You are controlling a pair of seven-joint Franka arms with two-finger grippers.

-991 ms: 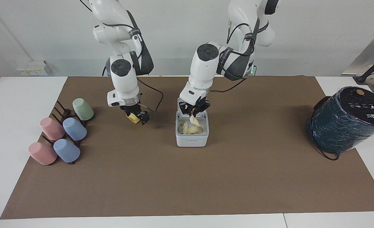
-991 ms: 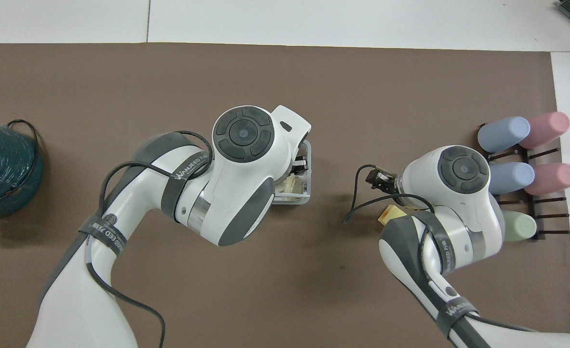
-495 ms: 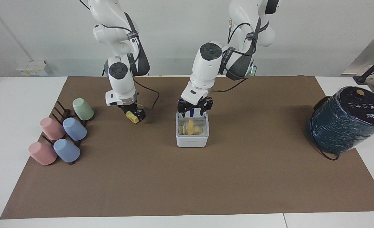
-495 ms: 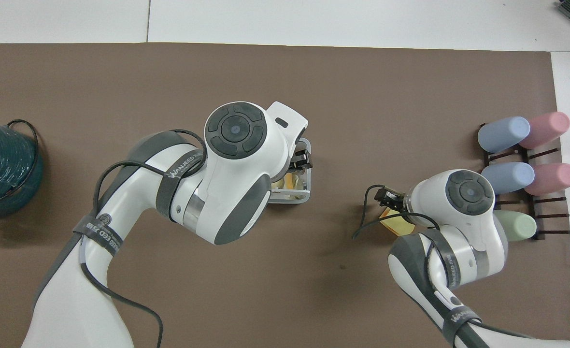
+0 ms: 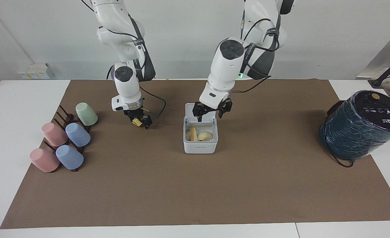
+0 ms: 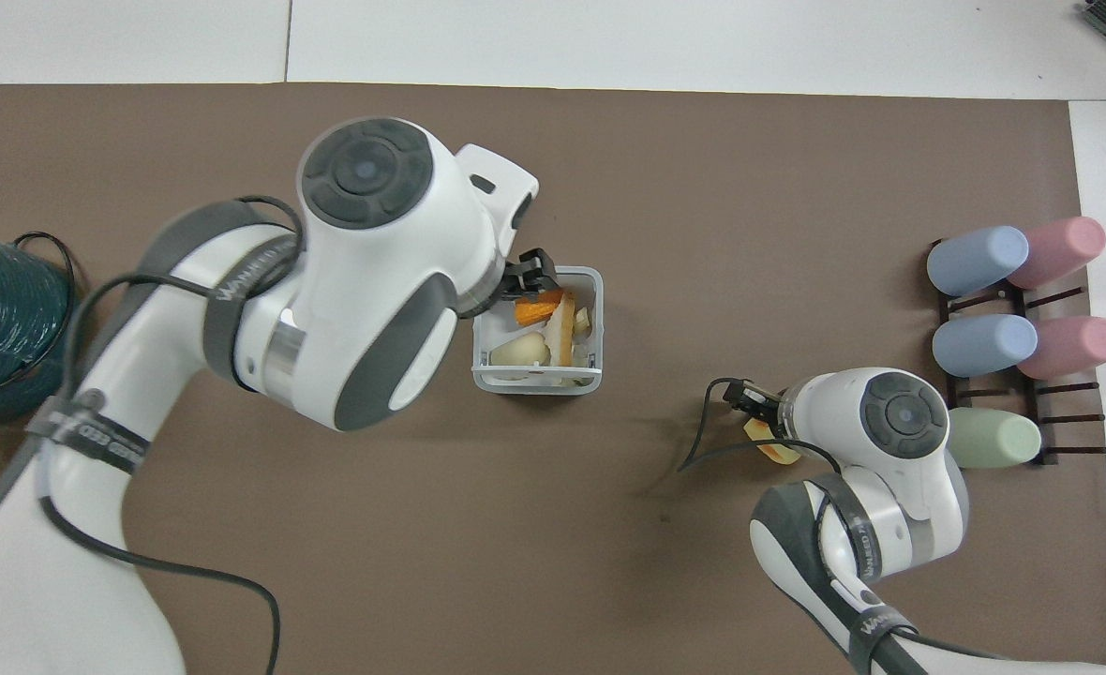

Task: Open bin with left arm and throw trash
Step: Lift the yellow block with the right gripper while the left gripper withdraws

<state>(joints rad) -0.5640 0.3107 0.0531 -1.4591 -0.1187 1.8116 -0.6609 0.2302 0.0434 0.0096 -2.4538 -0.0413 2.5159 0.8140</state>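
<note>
The white bin stands open at the mat's middle, its lid upright on the edge nearer to the robots. Inside it lie a cream scalloped lump and a pale wedge; from overhead the bin, the lump and the wedge show too. My left gripper is open and empty, raised over the bin's lid edge; it also shows in the overhead view. My right gripper is closing around the yellow block on the mat, between the bin and the cups, also seen from overhead.
A dark rack with pink, blue and green cups lies at the right arm's end of the mat. A big dark teal wrapped cylinder stands at the left arm's end. The brown mat covers the table's middle.
My left gripper let a cream scrap drop into the bin, opened and rose toward the left arm's end. My right gripper drew back toward the robots and came down, open, around the yellow block.
</note>
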